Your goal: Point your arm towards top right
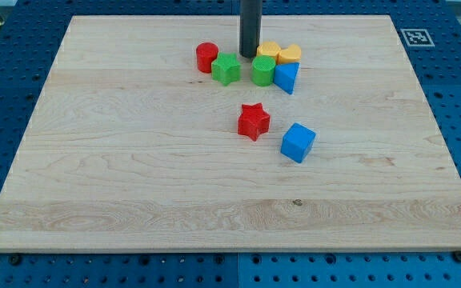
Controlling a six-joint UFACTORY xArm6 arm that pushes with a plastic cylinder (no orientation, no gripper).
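My dark rod comes down from the view's top, and my tip point(249, 55) rests on the wooden board point(134, 160) near its top middle. It stands between the green block point(226, 69) on its left and the yellow hexagon block point(268, 51) on its right. A red cylinder point(206, 57) lies further left. A green cylinder-like block point(263, 71), a yellow heart-like block point(290, 54) and a blue triangular block point(286, 78) cluster just right of and below the tip. A red star point(253, 121) and a blue cube point(298, 142) lie lower, near the board's middle.
The board sits on a blue perforated table point(6, 96). A black-and-white marker tag point(414, 37) is at the board's top right corner.
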